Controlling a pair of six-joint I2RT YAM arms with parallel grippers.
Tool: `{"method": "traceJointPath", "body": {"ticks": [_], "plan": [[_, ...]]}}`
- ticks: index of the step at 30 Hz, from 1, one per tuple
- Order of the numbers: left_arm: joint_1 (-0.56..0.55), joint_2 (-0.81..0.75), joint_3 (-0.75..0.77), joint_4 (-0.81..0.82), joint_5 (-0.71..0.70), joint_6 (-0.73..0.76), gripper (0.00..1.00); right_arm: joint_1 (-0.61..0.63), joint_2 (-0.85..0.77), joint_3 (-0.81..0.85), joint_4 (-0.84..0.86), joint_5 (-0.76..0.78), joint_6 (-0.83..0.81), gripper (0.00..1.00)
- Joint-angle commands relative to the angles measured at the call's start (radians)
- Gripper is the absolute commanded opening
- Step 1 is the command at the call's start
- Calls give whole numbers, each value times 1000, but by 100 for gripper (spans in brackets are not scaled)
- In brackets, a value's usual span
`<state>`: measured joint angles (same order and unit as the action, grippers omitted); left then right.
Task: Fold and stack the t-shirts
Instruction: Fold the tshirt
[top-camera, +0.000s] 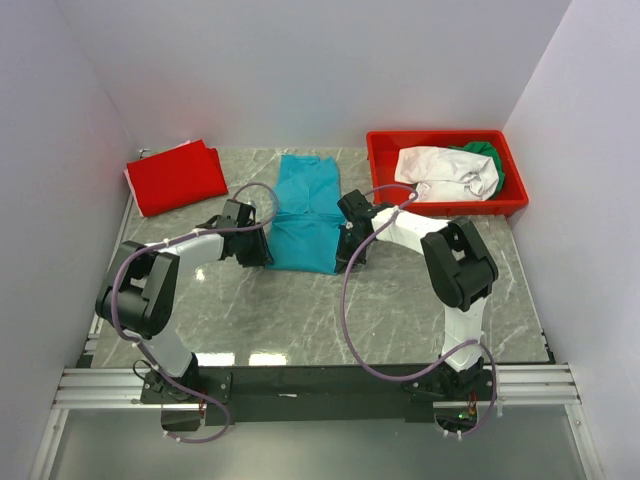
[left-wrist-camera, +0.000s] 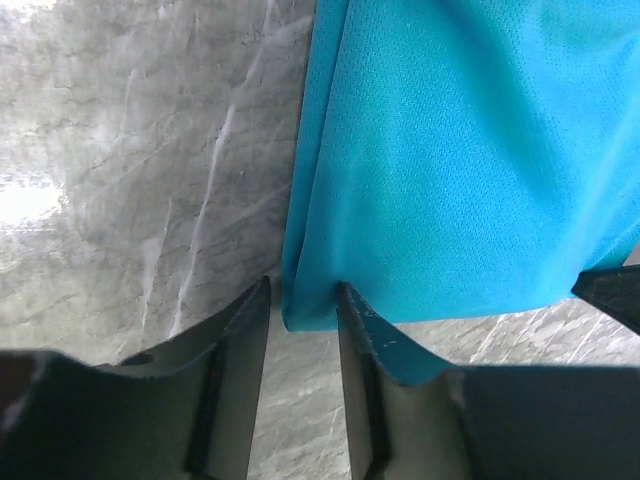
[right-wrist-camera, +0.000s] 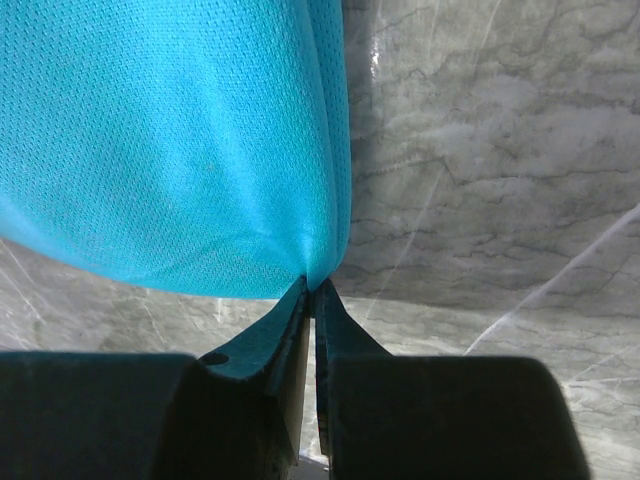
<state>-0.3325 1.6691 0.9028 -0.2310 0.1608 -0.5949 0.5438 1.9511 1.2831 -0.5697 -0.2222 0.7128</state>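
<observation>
The teal t-shirt (top-camera: 308, 212) lies in a long folded strip on the marble table (top-camera: 300, 310). My left gripper (top-camera: 262, 250) is open at its near left corner; in the left wrist view the shirt's corner (left-wrist-camera: 400, 150) sits between the spread fingers (left-wrist-camera: 303, 310) without being pinched. My right gripper (top-camera: 350, 252) is shut on the shirt's near right corner, and the cloth (right-wrist-camera: 180, 140) puckers at the closed fingertips (right-wrist-camera: 312, 287). The red t-shirt (top-camera: 177, 177) lies folded at the far left. The white t-shirt (top-camera: 445, 172) and green t-shirt (top-camera: 485, 152) lie crumpled in the bin.
A rigid red plastic bin (top-camera: 440, 208) stands at the far right of the table. White walls close in the back and both sides. The arm bases and a metal rail (top-camera: 320, 385) run along the near edge.
</observation>
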Motion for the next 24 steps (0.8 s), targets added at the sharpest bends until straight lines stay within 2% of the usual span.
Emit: {"method": "traceJointPath", "body": {"ticks": [1, 6, 10, 11, 24], "plan": [[-7, 34, -7, 18, 9, 4, 36, 10, 32, 25, -15, 24, -15, 11], [-7, 46, -24, 32, 19, 6, 23, 13, 32, 30, -13, 20, -21, 11], [-8, 50, -30, 42, 25, -2, 1, 12, 23, 21, -9, 20, -27, 4], [-10, 46, -38, 45, 25, -3, 1, 12, 17, 19, -10, 20, -27, 0], [-39, -144, -131, 9, -1, -68, 1, 30, -127, -117, -24, 46, -44, 0]]}}
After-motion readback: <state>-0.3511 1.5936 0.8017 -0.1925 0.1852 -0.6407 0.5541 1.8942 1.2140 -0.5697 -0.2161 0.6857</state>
